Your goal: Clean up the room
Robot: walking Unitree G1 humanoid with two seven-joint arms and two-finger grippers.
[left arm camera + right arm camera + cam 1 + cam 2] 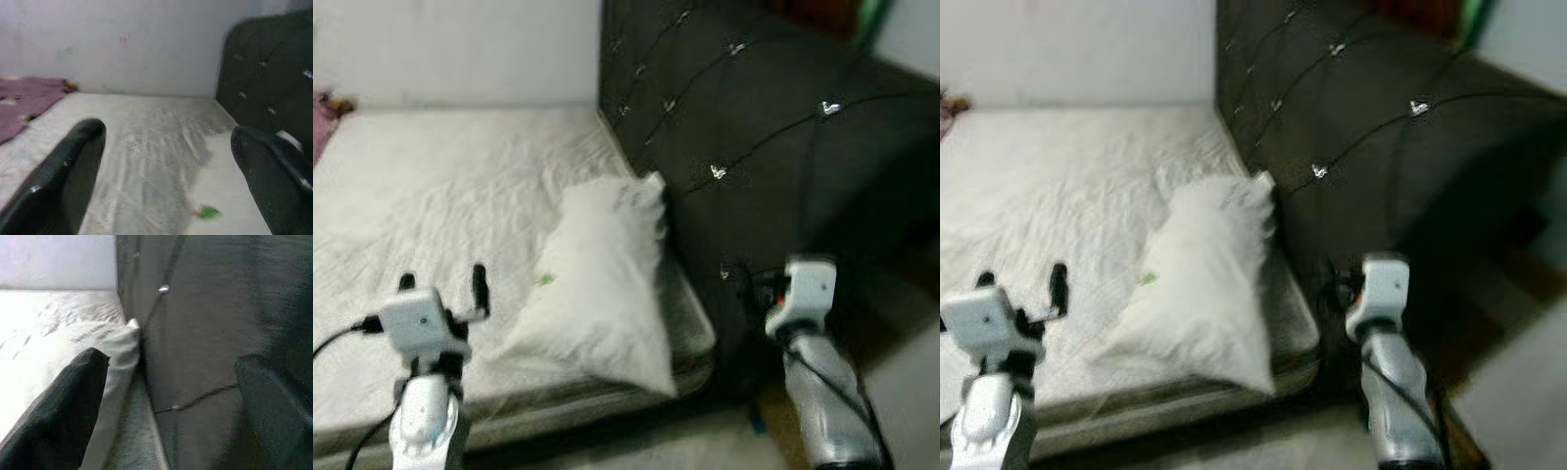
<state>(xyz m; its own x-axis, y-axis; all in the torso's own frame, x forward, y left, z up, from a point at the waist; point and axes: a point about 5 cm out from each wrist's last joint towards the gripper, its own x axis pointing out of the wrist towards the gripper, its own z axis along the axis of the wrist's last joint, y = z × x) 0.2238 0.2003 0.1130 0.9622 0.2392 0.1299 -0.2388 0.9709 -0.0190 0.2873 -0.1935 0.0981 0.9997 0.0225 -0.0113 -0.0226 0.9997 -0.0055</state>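
At the far left edge of the bed, well beyond the left gripper, lies a purple cloth against the wall. The left gripper hovers low over the wrinkled white sheet, its two black fingers spread wide with nothing between them. Just to its right and slightly ahead lies the white pillow, resting on the mattress near the bed's corner. The pillow's long axis runs from the front edge of the bed back toward the headboard, its far corner touching the dark tufted panel and its near end reaching the mattress edge. A small green speck sits on the pillow's left side, close to the left gripper. Farther right, the right gripper is held beside the bed's corner, facing the headboard, released with its fingers apart; the pillow's edge lies just to its left, not touching it.
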